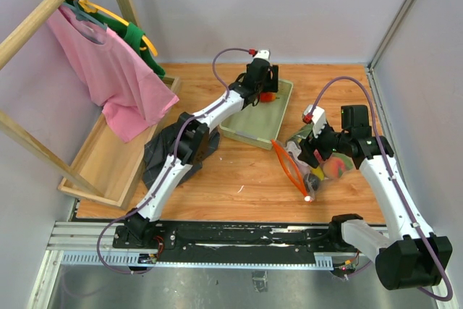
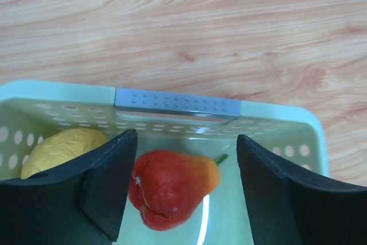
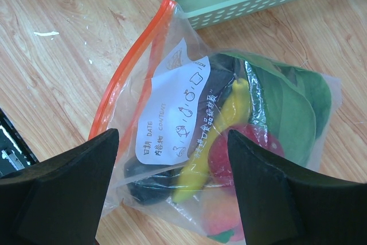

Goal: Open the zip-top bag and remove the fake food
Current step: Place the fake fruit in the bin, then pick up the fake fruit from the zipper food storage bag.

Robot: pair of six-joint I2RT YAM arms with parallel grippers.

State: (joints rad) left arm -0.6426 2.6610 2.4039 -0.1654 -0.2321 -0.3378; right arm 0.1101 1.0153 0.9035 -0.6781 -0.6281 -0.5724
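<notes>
My left claw stands apart over the tray, red fruit loose below. My right claw is apart above the zip-top bag, which lies on the surface right of the tray with fake food inside. Risk: the unpinned bag slides if I reach in.

The pale green plastic tray, at the wooden desk's 12 o'clock, holds a glossy red toy fruit and a yellow one. The clear plastic zip-top bag lies at the tray's 4 o'clock.
</notes>
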